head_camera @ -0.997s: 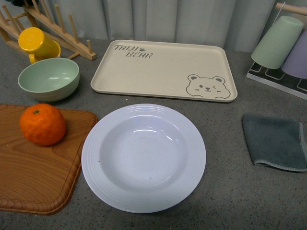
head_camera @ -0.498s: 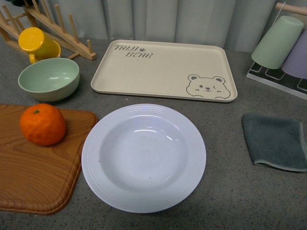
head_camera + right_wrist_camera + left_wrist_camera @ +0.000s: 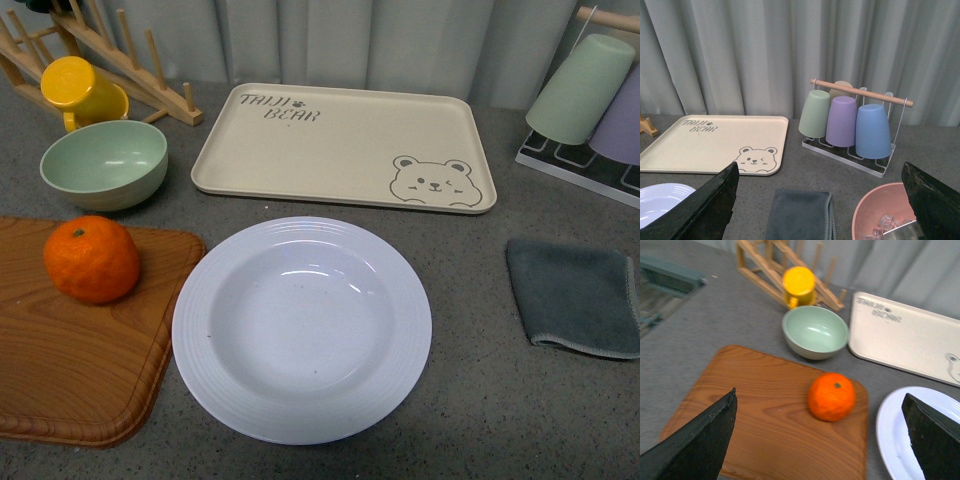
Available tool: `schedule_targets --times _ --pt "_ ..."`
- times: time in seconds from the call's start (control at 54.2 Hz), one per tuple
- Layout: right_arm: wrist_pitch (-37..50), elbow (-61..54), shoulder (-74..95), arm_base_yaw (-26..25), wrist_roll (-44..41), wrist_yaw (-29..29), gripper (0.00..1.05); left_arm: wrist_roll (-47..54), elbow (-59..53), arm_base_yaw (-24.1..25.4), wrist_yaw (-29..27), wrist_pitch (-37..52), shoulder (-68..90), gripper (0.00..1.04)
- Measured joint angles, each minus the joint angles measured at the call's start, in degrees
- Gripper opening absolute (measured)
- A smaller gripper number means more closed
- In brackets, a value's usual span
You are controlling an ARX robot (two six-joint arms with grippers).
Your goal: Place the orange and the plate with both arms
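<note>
Your left fingers (image 3: 700, 440) are spread wide and grasp nothing. In the left wrist view they hang above the board (image 3: 765, 410), and the orange (image 3: 831, 396) shows in the gap between them, untouched. Your right fingers (image 3: 705, 210) are also released and empty, held above the right side of the bench (image 3: 480, 400) and pointing toward its far edge. Neither arm shows in the front view.

The orange sits on the board near the left edge of the bench, stem dot up, close to the board's far right corner. The plate (image 3: 195, 330) lies empty at the middle of the front edge, just beside the orange. Its left rim lies just short of the board's right edge.

Beyond the plate, toward the far edge, the tray (image 3: 340, 140) lies flat and bare. The green bowl (image 3: 103, 163) stands upright past the board, near the far left corner. Behind it the yellow cup (image 3: 82, 90) hangs on the wooden rack (image 3: 130, 60).

The cloth (image 3: 572, 295) lies folded at the right edge, well apart from the plate. In the far right corner the cup stand (image 3: 850, 157) holds green, purple and blue cups upside down. The right wrist view also shows a pink bowl (image 3: 875, 210) near the cloth, and its contents are too cut off to name.
</note>
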Motion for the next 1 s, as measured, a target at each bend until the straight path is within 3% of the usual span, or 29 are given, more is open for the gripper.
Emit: schedule_targets --times 0.092,0.425,0.849,0.997 --pt "0.0 0.0 0.0 0.0 0.0 0.0 0.95 0.5 2.9 -0.6 3.3 4.8 11.4 0.98" --pt "0.0 0.0 0.0 0.0 0.0 0.0 0.95 4.1 11.0 -0.7 2.4 9.2 42.4 0.98" --pt "0.0 0.0 0.0 0.0 0.0 0.0 0.95 6.5 15.0 0.1 2.5 13.5 54.1 0.98" --pt "0.0 0.0 0.0 0.0 0.0 0.0 0.95 6.6 16.7 0.7 4.9 13.6 55.9 0.98"
